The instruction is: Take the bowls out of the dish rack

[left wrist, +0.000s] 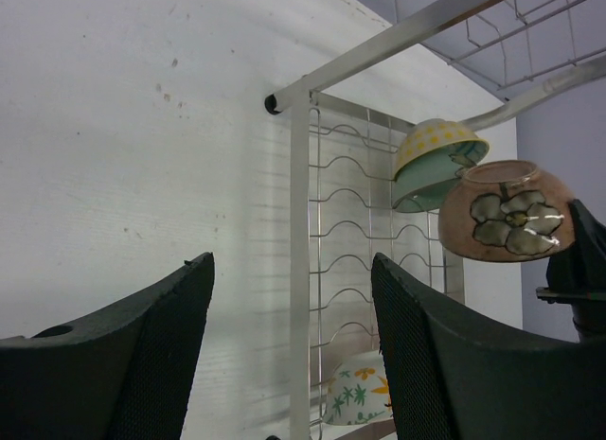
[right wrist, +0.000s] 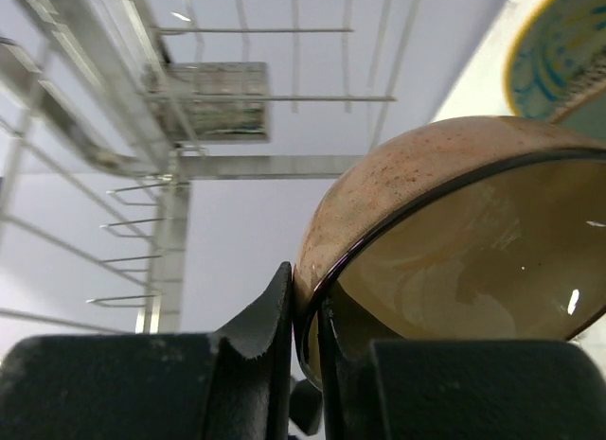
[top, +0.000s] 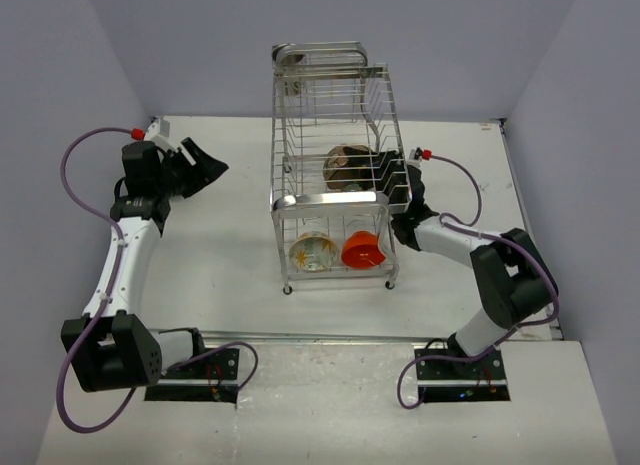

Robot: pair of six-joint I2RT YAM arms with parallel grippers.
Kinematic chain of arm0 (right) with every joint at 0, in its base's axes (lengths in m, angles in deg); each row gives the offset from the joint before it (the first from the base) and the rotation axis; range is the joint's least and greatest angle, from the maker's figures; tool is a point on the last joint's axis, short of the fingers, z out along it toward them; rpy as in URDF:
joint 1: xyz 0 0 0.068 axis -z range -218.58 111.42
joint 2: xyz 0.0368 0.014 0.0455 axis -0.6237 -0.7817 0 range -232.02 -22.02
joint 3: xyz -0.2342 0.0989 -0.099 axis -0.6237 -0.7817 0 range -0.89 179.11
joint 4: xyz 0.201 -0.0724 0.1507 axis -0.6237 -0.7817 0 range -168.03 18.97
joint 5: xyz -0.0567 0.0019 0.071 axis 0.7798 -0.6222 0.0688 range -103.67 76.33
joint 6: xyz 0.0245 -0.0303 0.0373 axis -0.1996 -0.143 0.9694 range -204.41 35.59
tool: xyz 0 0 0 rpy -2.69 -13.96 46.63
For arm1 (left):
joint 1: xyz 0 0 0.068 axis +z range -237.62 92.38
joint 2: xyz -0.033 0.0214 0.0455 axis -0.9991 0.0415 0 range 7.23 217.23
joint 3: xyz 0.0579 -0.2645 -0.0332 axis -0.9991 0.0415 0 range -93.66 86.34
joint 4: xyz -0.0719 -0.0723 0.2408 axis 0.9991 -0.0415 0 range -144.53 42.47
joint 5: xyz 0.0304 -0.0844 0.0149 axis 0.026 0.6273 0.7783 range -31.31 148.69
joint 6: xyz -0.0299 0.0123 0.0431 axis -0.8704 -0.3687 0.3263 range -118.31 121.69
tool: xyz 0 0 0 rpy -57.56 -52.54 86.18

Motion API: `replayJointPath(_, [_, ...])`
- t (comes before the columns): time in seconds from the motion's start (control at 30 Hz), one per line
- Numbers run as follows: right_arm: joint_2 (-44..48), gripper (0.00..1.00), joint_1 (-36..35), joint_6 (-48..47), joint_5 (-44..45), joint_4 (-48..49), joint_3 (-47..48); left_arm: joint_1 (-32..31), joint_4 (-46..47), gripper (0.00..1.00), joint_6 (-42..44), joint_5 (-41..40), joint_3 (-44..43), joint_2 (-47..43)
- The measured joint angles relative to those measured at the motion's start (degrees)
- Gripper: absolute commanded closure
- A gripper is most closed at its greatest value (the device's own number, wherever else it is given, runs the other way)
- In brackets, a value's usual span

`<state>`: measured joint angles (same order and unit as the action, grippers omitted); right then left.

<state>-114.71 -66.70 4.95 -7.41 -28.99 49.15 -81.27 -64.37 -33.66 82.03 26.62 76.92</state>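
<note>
Right end effector (right wrist: 305,312) is pinching the rim of the brown bowl (right wrist: 445,213), one finger inside and one outside. The bowl is tipped on its side at upper-tier height in the dish rack (top: 335,135), toward the rack's 3 o'clock side. Can't tell if it rests on the wires. Greenish bowl (left wrist: 437,161) sits just beside it, at its 10 o'clock in the left wrist view. On the lower tier, the pale patterned bowl (top: 313,252) is at 9 o'clock and the orange-red bowl (top: 363,251) at 3 o'clock, both on edge. Left end effector (top: 203,165) is spread wide and holds nothing. It's over the desk (top: 220,255) at the rack's 9 o'clock, well apart from it.
</note>
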Motion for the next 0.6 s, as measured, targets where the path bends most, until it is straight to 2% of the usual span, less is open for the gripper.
replayJointPath(0.2, [-0.15,1.0,2.25,3.23,-1.07,12.17,-4.07,0.0,0.09,0.31,0.02,0.52,0.09,0.68])
replayJointPath(0.3, [0.7,1.0,2.45,4.76,-0.15,14.95,-7.82,0.0,0.39,0.31,0.02,0.72,0.22,0.74])
replayJointPath(0.43, [7.67,1.0,2.25,3.13,0.74,9.73,-13.07,0.0,0.9,0.31,0.02,0.9,0.5,0.83])
replayJointPath(0.6, [21.59,1.0,3.08,-3.8,1.29,0.72,-13.57,0.0,1.22,0.31,0.0,1.05,0.5,0.85])
